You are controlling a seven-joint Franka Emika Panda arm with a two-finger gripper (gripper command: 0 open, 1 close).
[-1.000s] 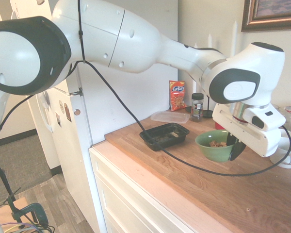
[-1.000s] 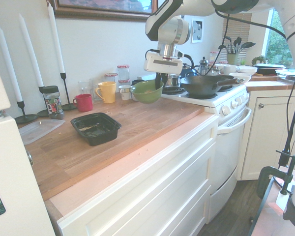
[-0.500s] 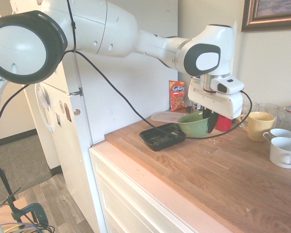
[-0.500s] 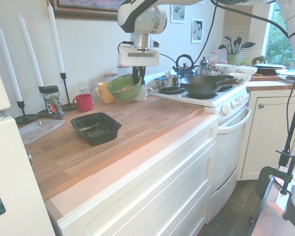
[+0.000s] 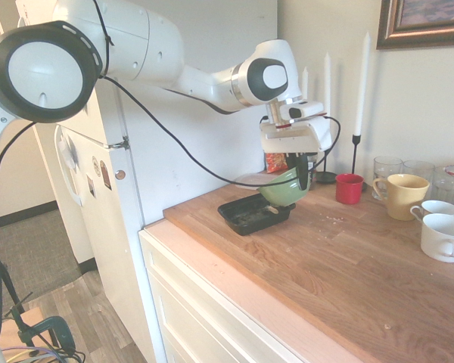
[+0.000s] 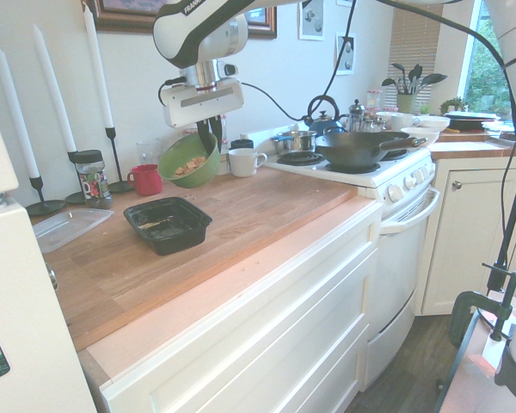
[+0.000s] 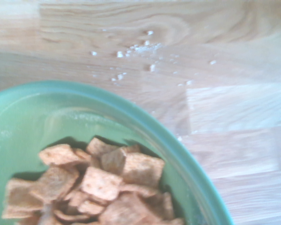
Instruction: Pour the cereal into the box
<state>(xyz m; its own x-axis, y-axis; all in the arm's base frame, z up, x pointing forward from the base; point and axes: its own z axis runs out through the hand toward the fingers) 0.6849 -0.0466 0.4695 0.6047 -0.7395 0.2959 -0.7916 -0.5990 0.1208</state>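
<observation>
A green bowl (image 5: 282,187) hangs tilted in the air, with my gripper (image 5: 302,178) shut on its rim. It is just beyond the far right end of the box (image 5: 251,212), a shallow black tray on the wooden counter. In the second exterior view the bowl (image 6: 189,160) tips its mouth toward the camera, and the cereal (image 6: 188,166) lies against its lower wall, behind and to the right of the box (image 6: 167,225). The wrist view shows brown cereal squares (image 7: 93,185) heaped inside the green bowl (image 7: 33,117). The box holds only a few crumbs.
A red mug (image 5: 349,188), a yellow mug (image 5: 403,195), white cups (image 5: 443,235) and glasses stand at the counter's back right. Candles, a spice jar (image 6: 90,181), a snack bag (image 5: 275,161) and a clear container (image 6: 64,229) are behind the box. A stove with a wok (image 6: 361,148) adjoins the counter.
The arm has carried the green bowl across the counter from near the cups to just beside the box. The bowl was level then and is tilted now.
</observation>
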